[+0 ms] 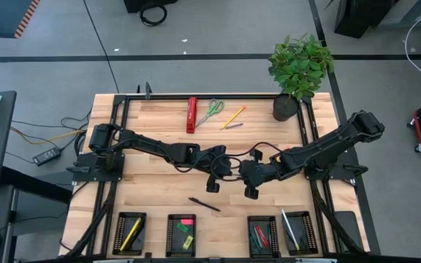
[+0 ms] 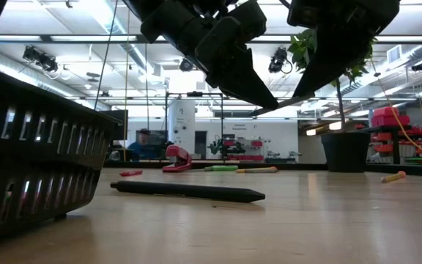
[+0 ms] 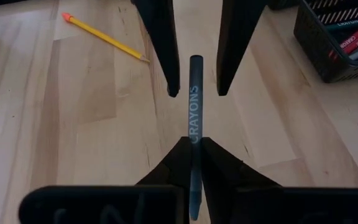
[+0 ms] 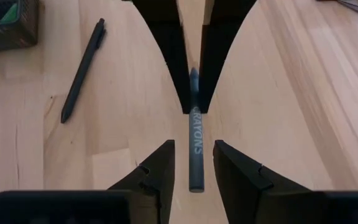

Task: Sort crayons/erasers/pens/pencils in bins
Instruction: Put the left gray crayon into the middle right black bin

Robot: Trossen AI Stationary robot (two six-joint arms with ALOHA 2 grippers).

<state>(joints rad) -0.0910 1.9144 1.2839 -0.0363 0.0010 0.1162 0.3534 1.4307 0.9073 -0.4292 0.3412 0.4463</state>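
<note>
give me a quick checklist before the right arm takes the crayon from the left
1. Left gripper shut on the dark crayon: ok.
2. Right gripper fingers either side of the crayon's free end: ok.
3. Right gripper closed on crayon: not ok, gaps show on both sides.
4. Crayon clear of the table: ok, held in the air.
5. Black pen away from the handover: ok.
6. Bin with red crayons has room: cannot tell.

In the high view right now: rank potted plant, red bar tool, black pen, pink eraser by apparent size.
1. potted plant
2. red bar tool
3. black pen, about as long as the tool but far thinner
4. pink eraser, in its bin
</note>
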